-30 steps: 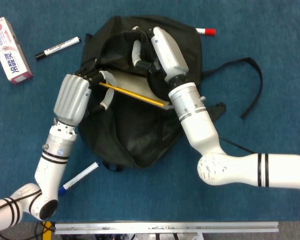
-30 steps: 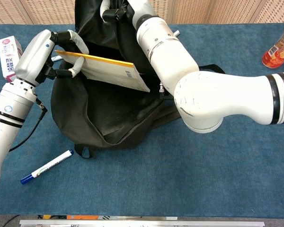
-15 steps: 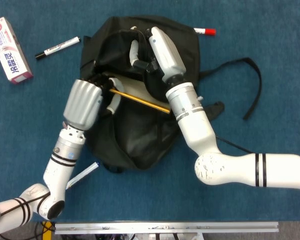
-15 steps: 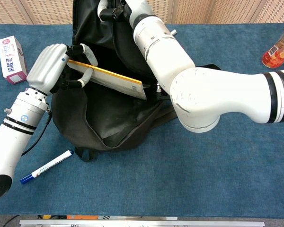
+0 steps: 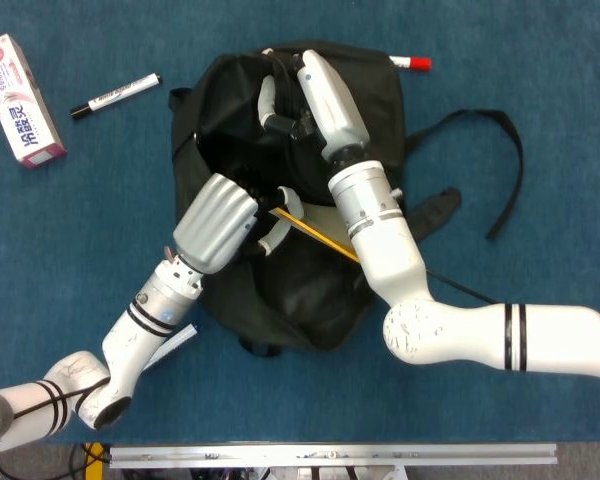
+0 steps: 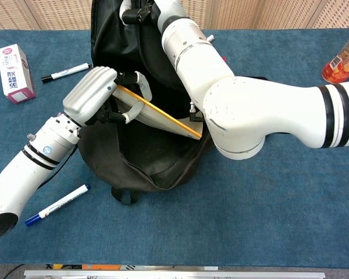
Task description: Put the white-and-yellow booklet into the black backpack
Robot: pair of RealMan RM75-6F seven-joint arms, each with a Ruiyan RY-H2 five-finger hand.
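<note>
Yellow-edged booklet (image 6: 163, 116) was pinched by the left hand (image 5: 220, 222), tilted into the black backpack's (image 5: 300, 290) open mouth. Right hand (image 5: 315, 95) gripped the far rim. Only the chest view showed an orange bottle (image 6: 343, 58) far right.

Legible Chinese text on the white-and-pink box

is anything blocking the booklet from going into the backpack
Nothing visible. The left hand holds the booklet at the backpack mouth, which the right hand holds up open; the booklet's lower end already dips inside.
</note>
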